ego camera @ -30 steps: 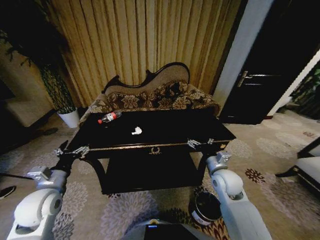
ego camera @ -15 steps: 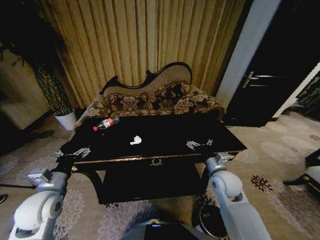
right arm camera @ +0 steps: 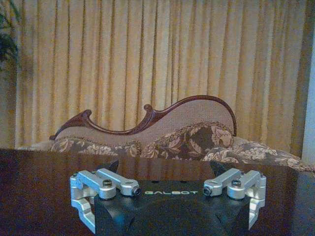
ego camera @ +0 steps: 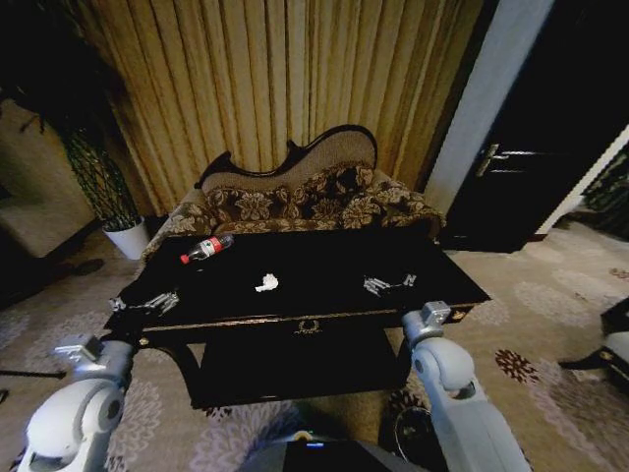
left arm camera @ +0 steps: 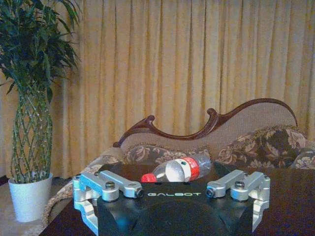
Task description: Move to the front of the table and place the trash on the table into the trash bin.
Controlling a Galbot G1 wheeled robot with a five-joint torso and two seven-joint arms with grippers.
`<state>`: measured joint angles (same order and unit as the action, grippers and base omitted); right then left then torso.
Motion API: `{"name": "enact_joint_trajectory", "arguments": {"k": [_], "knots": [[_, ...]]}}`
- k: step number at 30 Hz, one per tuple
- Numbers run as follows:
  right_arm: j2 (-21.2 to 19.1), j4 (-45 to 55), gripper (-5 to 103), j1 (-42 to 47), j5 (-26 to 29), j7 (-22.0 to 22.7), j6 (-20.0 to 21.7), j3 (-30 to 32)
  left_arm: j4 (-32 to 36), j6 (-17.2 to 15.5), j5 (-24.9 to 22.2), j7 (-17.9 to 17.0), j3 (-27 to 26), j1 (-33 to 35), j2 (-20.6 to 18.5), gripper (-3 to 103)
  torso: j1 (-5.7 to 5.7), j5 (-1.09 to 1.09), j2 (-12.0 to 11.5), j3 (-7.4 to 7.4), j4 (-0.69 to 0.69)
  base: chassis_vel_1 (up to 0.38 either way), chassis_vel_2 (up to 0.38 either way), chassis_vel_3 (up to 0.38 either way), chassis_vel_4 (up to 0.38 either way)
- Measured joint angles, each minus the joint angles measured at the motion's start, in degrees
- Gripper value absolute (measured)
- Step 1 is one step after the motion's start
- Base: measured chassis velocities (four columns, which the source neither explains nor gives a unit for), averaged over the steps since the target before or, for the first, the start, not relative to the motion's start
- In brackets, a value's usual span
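Observation:
The black glossy table (ego camera: 324, 313) with gold trim stands right in front of me. On its far left lies the clear bottle (ego camera: 206, 248) with red label and cap, which the left wrist view shows beyond the fingers as bottle (left arm camera: 178, 169). A crumpled white paper (ego camera: 266, 284) rests near the table's middle. My left gripper (ego camera: 147, 302) hovers open over the left front corner, empty; it appears as left gripper (left arm camera: 172, 191). Over the right front part, my right gripper (ego camera: 388, 285) is open and empty too, seen as right gripper (right arm camera: 170, 189). The trash bin's dark rim (ego camera: 401, 433) peeks out on the floor beside my right arm.
A carved floral sofa (ego camera: 295, 192) stands behind the table against gold curtains. A plant in a white pot (ego camera: 128, 238) is at the back left. A dark door (ego camera: 531, 167) is at the right. Patterned carpet (ego camera: 550, 324) lies open on the right.
The whole view has shifted as the camera moved: the table sits nearer and wider, and the bin has slid almost off the bottom edge. Both arms keep their pose.

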<state>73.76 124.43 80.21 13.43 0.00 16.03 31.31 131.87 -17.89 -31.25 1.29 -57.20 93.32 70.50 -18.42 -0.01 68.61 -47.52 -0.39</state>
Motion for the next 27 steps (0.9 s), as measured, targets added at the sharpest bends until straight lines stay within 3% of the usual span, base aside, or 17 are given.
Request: {"name": "enact_joint_trajectory", "arguments": {"k": [5, 15, 27], "knots": [[-0.5, -0.1, 100, -0.3, -0.1, 0.0, 0.6, -2.7, 0.5, 0.0, 0.0, 0.0, 0.0, 0.3, 0.3, 100, 0.00, 0.00, 0.0, 0.00, 0.01, 0.000, 0.000, 0.000, 0.000], [-6.6, 0.8, 100, -4.0, 8.6, 0.0, 5.9, -12.3, 2.7, 0.0, 0.5, 0.0, -0.7, 1.9, 1.2, 100, 0.00, 0.00, 0.0, 0.00, 0.02, 0.000, 0.000, 0.000, 0.000], [-6.7, -4.2, 100, -10.1, 11.0, 0.0, 6.1, -19.8, 4.2, -0.1, 1.6, -0.6, -1.0, 2.8, 2.8, 100, 0.00, 0.00, 0.0, 0.00, 0.02, 0.000, 0.000, 0.000, 0.000]]}}
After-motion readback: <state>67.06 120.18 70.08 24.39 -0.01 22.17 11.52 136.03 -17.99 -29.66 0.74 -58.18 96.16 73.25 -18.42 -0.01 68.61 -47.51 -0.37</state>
